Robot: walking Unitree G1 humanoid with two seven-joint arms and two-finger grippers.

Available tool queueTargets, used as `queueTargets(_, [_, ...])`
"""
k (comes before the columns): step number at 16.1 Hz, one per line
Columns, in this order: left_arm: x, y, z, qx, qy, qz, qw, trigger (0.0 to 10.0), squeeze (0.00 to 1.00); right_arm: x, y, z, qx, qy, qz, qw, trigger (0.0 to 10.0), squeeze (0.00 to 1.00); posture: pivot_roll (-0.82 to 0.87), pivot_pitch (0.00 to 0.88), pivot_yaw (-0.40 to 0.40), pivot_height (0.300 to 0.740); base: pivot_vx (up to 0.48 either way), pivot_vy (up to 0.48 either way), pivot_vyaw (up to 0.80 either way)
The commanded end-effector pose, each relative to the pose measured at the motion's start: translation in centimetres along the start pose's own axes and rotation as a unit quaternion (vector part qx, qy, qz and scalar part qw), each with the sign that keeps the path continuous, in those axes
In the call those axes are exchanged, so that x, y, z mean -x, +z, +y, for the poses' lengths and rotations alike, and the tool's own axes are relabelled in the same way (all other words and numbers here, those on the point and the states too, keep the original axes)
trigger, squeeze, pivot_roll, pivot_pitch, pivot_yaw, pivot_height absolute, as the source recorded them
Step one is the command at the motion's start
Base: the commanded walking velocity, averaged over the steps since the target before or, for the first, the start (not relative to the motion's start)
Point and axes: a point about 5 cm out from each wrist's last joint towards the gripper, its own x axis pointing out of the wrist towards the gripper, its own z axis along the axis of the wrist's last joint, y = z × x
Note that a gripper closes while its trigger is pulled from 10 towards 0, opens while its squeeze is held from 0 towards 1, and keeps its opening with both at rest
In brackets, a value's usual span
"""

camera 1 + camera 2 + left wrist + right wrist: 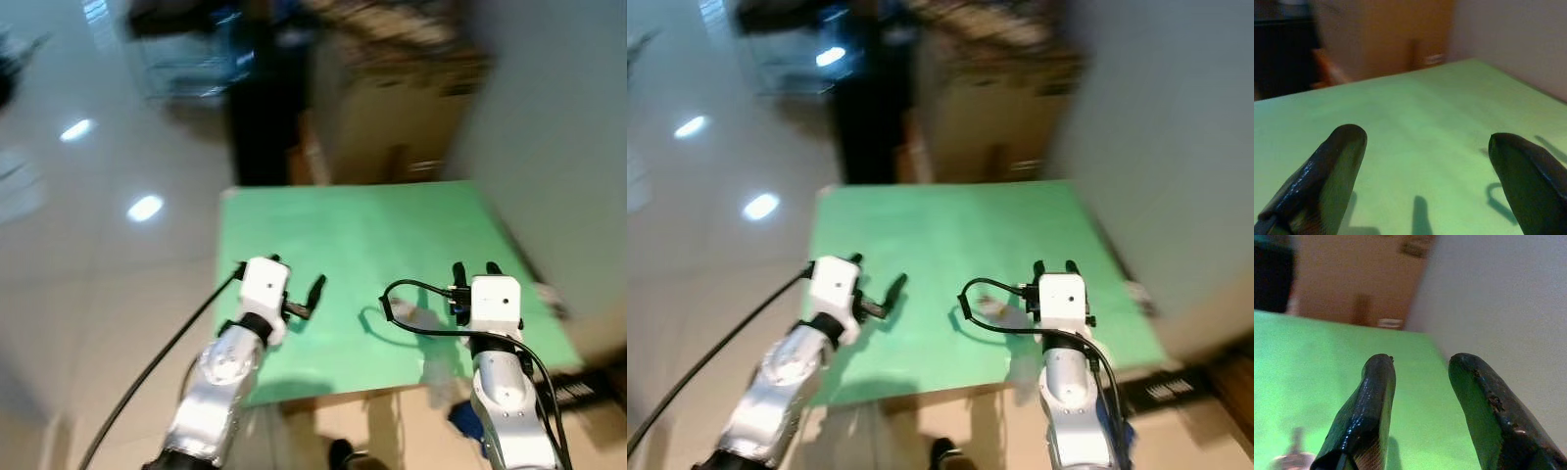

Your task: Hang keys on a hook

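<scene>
Keys (404, 313) (blurred, probably light, jangly) lie on green table (343, 225); grip the ring. Left gripper (1425, 171) spread wide, right gripper (1420, 382) narrowly parted, both empty.

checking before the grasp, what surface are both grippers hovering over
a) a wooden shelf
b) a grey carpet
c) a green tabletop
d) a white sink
c: the left gripper and the right gripper both sit above the green tabletop, and each wrist view looks along its fingers onto that same green surface.
</scene>
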Motion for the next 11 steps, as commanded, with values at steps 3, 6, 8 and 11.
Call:
queueTargets(3, [-1.9, -1.9, -0.5, 0.001, -0.015, 0.042, 0.999, 10.0, 0.0, 1.1, -1.3, -0.2, 0.008, -0.001, 0.027, 1.0, 10.0, 0.0, -0.13, 0.075, -0.023, 0.74, 0.0, 0.0, -0.65])
queueTargets(6, [-3.5, -2.0, 0.3, -0.006, -0.002, 0.06, 0.998, 10.0, 0.0, 2.3, -1.9, 0.3, -0.003, 0.021, 0.04, 0.999, 10.0, 0.0, -0.14, 0.08, -0.014, 0.74, 0.0, 0.0, -0.65])
queueTargets(8, [-4.9, -0.9, 1.1, -0.008, 0.013, 0.058, 0.998, 10.0, 0.0, 3.6, -3.1, 0.3, -0.023, 0.036, 0.067, 0.997, 10.0, 0.04, -0.15, 0.08, -0.009, 0.74, 0.0, 0.0, -0.64])
queueTargets(11, [-6.2, 0.0, 0.0, -0.028, -0.013, 0.048, 0.998, 10.0, 0.0, 5.7, -3.7, 0.9, -0.02, 0.072, 0.076, 0.994, 10.0, 0.12, -0.18, 0.118, 0.016, 0.74, 0.0, 0.0, -0.64])
